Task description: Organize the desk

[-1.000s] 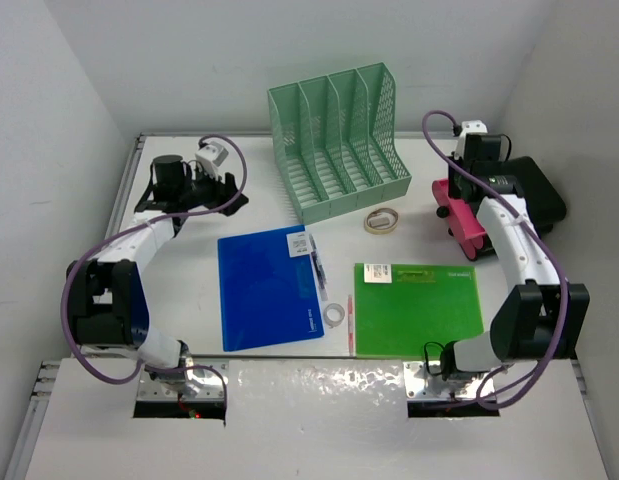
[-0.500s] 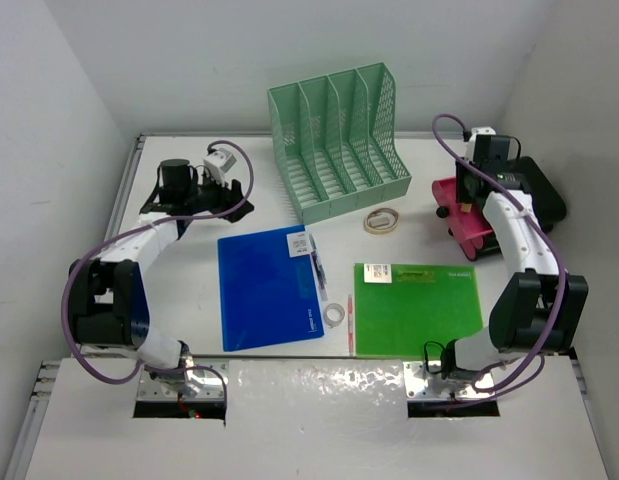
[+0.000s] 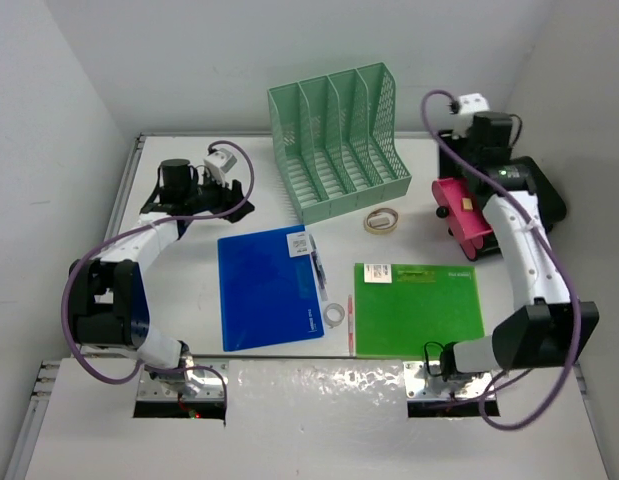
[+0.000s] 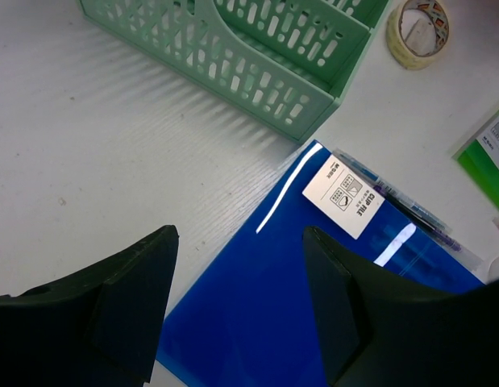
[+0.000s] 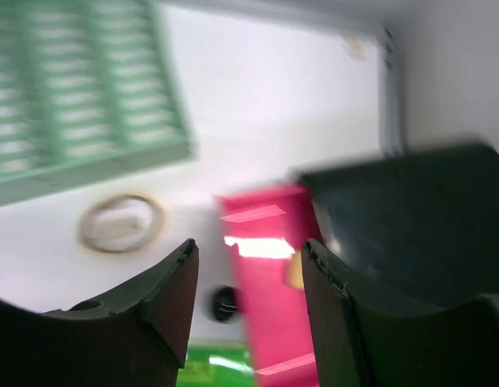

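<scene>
The left fingers (image 4: 124, 314) stand half apart, holding nothing, above the blue folder (image 4: 257, 322). The right fingers (image 5: 156, 310) gape empty over the pink object (image 5: 261, 274). Open tabletop (image 4: 88, 161) shows upper left.

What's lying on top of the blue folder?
A white label sits at the folder's far right corner; a pen lies along its right edge. Anything inside or beneath the folder is covered.

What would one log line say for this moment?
left pincer: open, near blue folder | right pincer: open, facing pink item | held: nothing
</scene>
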`<control>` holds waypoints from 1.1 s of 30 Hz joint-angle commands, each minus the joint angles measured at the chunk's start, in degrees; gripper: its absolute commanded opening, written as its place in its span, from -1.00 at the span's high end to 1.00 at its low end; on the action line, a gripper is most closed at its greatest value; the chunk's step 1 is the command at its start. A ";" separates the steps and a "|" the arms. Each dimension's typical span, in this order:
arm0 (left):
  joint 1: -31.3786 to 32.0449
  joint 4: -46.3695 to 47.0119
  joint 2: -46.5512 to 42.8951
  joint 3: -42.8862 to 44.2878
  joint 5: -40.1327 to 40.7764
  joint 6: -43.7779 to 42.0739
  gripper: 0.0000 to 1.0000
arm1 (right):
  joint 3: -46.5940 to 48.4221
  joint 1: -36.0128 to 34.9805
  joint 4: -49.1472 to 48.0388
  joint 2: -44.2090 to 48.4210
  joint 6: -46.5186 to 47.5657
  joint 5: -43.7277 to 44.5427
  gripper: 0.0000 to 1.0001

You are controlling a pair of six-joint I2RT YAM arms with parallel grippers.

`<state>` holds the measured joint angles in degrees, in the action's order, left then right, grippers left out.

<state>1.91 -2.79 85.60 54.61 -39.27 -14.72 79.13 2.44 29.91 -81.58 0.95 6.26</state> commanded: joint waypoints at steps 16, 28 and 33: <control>1.52 1.82 2.29 0.06 0.86 -1.01 -0.23 | 0.85 -19.83 -5.12 -19.40 0.28 -6.44 -0.07; 1.60 1.82 3.61 0.41 1.30 -1.36 -0.22 | 3.40 -20.10 -1.61 -29.07 -7.54 3.49 -0.10; 1.60 1.82 3.96 0.50 1.03 -1.45 -0.22 | 3.48 -19.93 -2.58 -30.56 -8.07 3.67 -0.04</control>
<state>2.96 -2.76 89.27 54.61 -37.74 -15.18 81.19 -17.63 28.60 -111.68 -5.41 8.69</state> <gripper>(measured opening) 0.611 0.523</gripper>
